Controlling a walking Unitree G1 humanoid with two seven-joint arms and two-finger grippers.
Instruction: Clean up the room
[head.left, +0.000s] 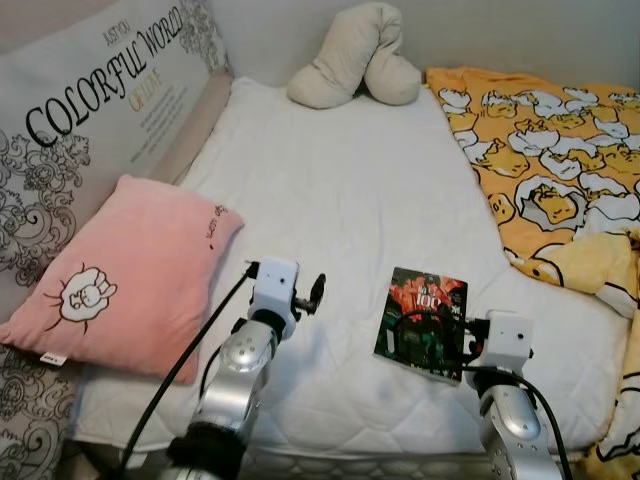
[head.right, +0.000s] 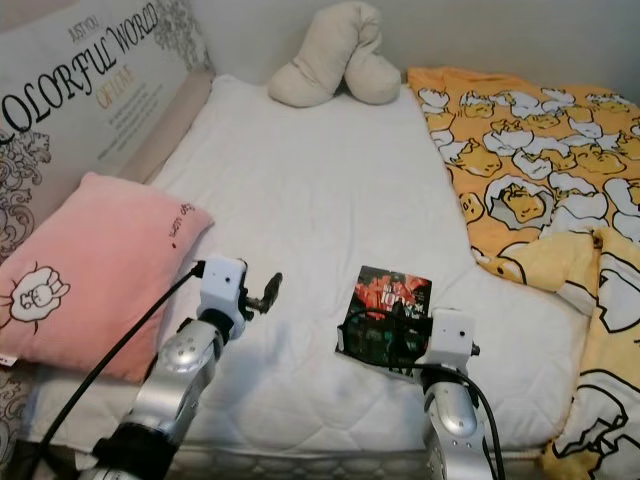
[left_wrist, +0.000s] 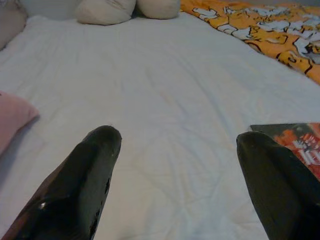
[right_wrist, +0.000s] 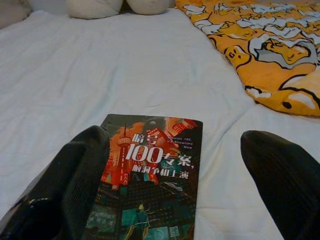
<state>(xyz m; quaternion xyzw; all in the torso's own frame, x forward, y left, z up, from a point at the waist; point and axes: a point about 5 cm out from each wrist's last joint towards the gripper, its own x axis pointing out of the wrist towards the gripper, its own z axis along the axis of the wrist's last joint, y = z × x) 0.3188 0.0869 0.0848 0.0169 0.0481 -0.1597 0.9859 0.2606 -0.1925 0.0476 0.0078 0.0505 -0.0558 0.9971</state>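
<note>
While the book (right_wrist: 150, 175) lies flat near the bed's (head.left: 330, 190) front edge, the right claw (right_wrist: 170, 180) hovers open over it; the left claw (left_wrist: 175, 175), also open, hangs above bare sheet beside the pink pillow (head.left: 130, 275).

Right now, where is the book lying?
The book lies flat on the white mattress, just ahead of the open right claw, left of the yellow blanket.

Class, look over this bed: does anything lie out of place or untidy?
Yes. A book lies loose on the white mattress near its front edge, with the open right gripper just above it. The yellow blanket is bunched and rumpled along the bed's right side instead of spread flat.
</note>
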